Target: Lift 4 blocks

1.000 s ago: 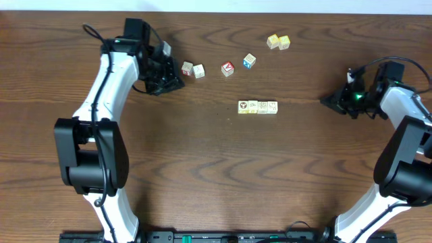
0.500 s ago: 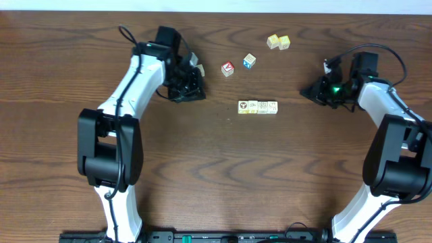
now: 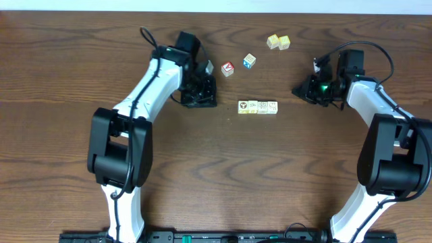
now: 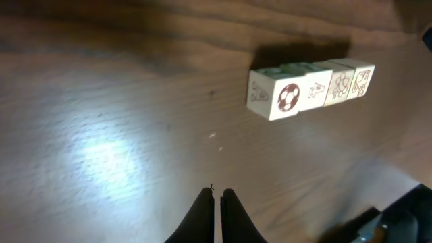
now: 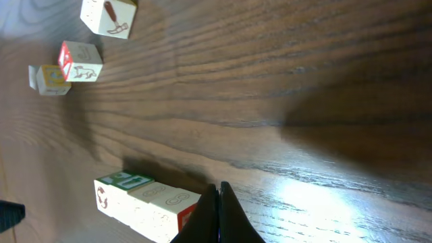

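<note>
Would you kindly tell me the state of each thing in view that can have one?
four blocks, resting on the table in one touching row, not lifted.
left gripper, shut, empty, short of the row.
right gripper, shut, empty, near the row's end.
red-faced cube, resting alone, upright.
blue-faced cube, resting alone, upright.
two yellow cubes, resting side by side, touching.

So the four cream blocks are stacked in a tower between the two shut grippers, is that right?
No: the overhead view shows the four cream blocks side by side in a row, between the shut left gripper and right gripper.
</note>
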